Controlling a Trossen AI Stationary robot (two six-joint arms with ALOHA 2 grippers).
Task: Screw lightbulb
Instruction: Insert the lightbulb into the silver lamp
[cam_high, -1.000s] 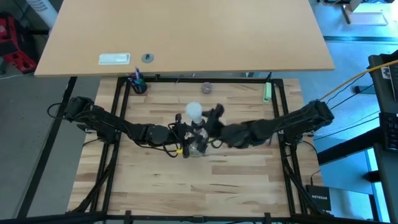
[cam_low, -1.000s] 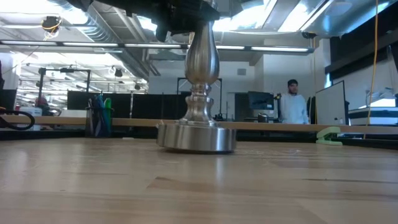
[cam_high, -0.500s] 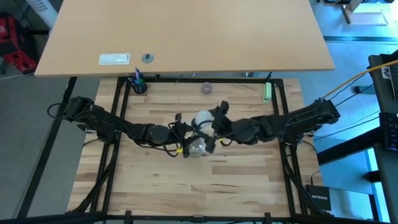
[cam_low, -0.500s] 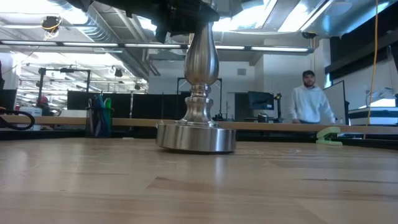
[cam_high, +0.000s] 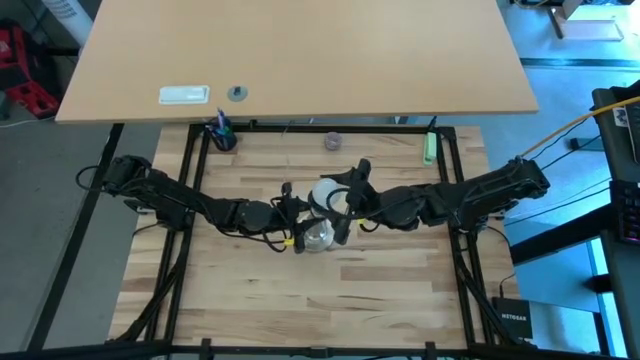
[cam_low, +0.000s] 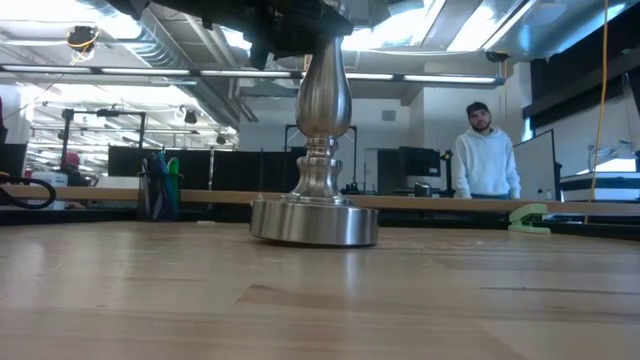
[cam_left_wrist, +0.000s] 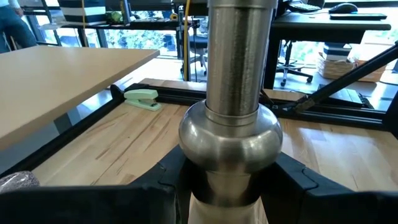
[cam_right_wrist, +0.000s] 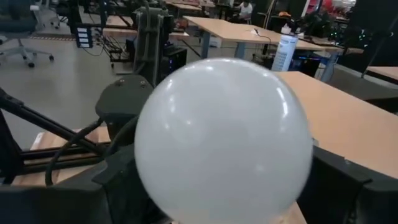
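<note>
The silvery stand (cam_low: 322, 120) rests upright by its round base (cam_high: 318, 238) on the middle of the wooden table. My left gripper (cam_high: 298, 220) reaches in from the left and is shut on the stand's stem (cam_left_wrist: 239, 74). The white lightbulb (cam_high: 324, 194) is above the stand, with my right gripper (cam_high: 335, 198) shut on it from the right. In the right wrist view the lightbulb's globe (cam_right_wrist: 224, 143) fills the picture and its screw base is hidden. Whether the lightbulb touches the stand's socket, I cannot tell. My left gripper pinches the stand's stem just under its round bulge (cam_left_wrist: 231, 186), one finger on each side. The fingers (cam_left_wrist: 155, 193) come in about level from the table's left. The stand is upright, its base (cam_low: 315, 222) flat on the table. My right gripper holds the lightbulb's globe between its two fingers, at the globe's wide sides (cam_right_wrist: 146, 168). The fingers (cam_right_wrist: 348, 186) come in about level from the table's right. The lightbulb is clear of the table, above the stand.
At the table's far edge are a dark cup of pens (cam_high: 222, 136), a small greyish knob (cam_high: 332, 142) and a green stapler (cam_high: 429, 148). A large desk (cam_high: 300, 50) lies beyond. A person (cam_low: 485, 160) is in the room behind.
My right gripper has risen a little and shifted the lightbulb slightly toward the table's near right, tipping its wrist, mostly in the first half second. The stand and my left gripper have kept still. The person behind has moved about.
</note>
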